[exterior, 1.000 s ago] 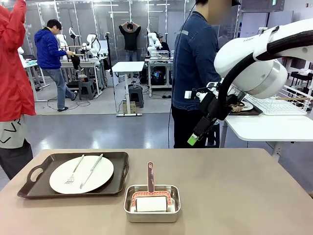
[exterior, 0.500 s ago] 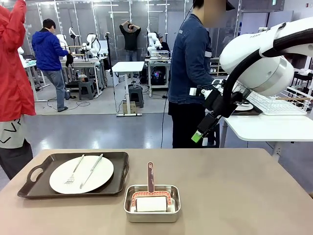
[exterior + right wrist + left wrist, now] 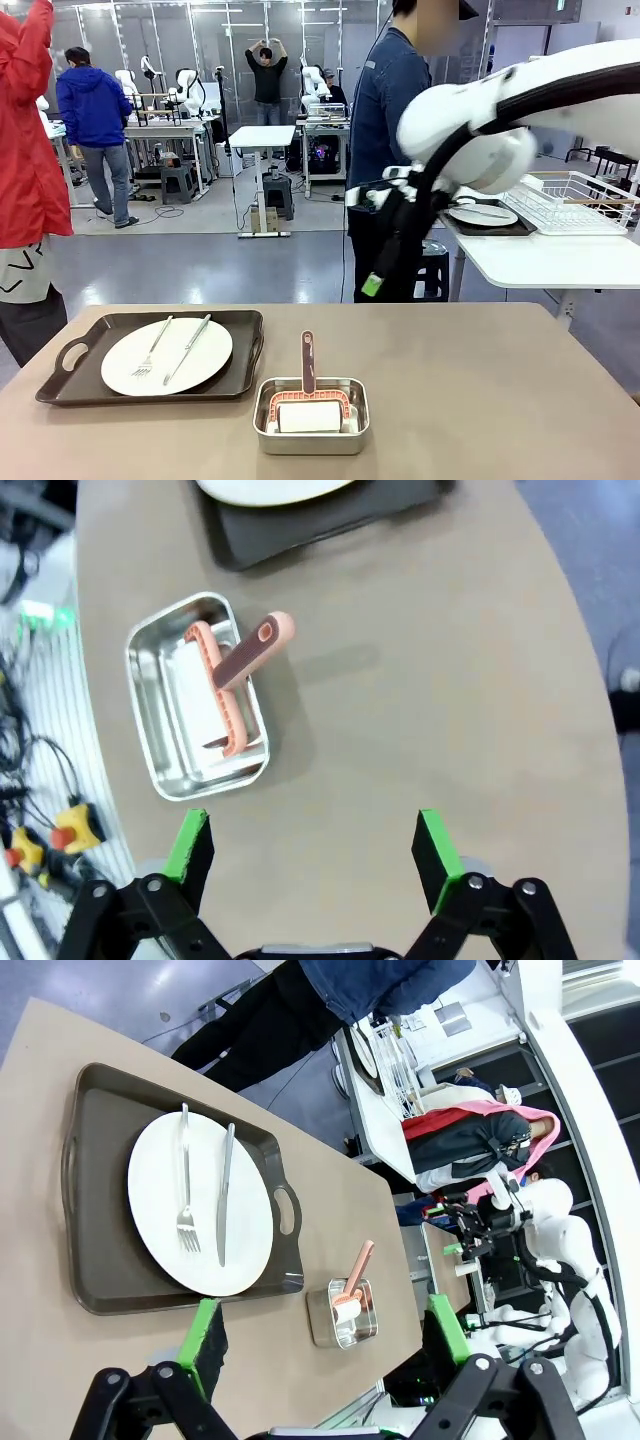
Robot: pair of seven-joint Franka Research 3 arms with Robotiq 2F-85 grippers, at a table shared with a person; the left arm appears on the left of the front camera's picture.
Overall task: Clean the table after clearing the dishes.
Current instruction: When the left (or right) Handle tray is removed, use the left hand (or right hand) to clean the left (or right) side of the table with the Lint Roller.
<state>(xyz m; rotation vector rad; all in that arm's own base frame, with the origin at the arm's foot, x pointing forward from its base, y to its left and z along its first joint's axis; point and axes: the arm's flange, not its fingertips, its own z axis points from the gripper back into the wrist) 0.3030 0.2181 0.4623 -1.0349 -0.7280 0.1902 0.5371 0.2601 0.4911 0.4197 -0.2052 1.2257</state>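
Resting on dark brown tray [image 3: 246,338]: round white plate [image 3: 208,358], fork [image 3: 152,350], knife [image 3: 188,348].

Ahead of me stands one steel pan [image 3: 311,416]. Inside the pan lies a pink-framed scrubber [image 3: 308,362] with a white pad, its handle rising above the pan's rim. Beyond the pan stands a person in a denim jacket [image 3: 395,110]. Far right of the pan is a white wire rack [image 3: 572,201]. Far left of the pan is a person in red [image 3: 25,150].
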